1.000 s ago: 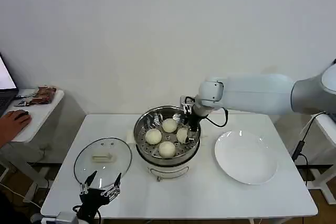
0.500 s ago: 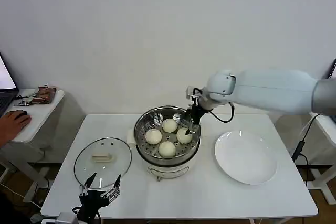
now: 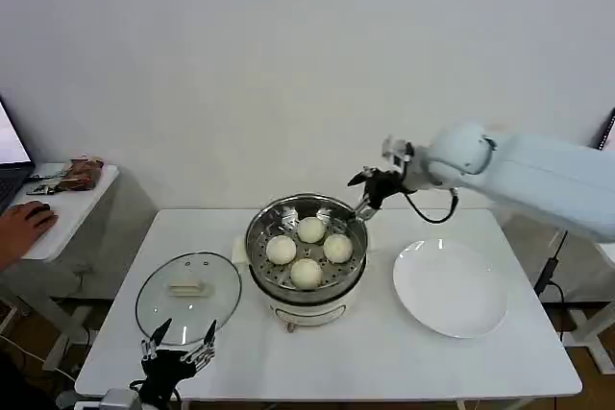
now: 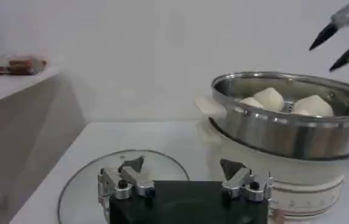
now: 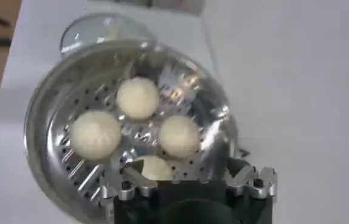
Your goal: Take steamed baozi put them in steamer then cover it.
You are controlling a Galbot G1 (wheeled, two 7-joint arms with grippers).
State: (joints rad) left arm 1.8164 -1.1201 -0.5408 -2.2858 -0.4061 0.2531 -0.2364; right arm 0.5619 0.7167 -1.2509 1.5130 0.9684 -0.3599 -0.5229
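Several cream-white steamed baozi (image 3: 306, 273) (image 5: 137, 97) lie in the shiny steamer (image 3: 258, 228) (image 5: 47, 115) at the table's middle. My right gripper (image 3: 366, 191) (image 5: 185, 171) hangs open and empty just above and beyond the steamer's far right rim. The cover (image 3: 187, 295) (image 4: 86, 182), a clear glass lid with a white handle, lies flat on the table left of the steamer. My left gripper (image 3: 179, 350) (image 4: 182, 167) stands open and empty at the cover's near edge, well above the table's front. In the left wrist view the steamer (image 4: 290, 131) shows four baozi (image 4: 270, 97).
A flat white plate (image 3: 450, 287) sits bare on the table right of the steamer. A side table (image 3: 58, 204) with a person's hand on a mouse stands at the far left. A wall runs close behind the table.
My right gripper has lifted out of the steamer and drawn back up and to the right, leaving a baozi inside. The left gripper has hardly moved.
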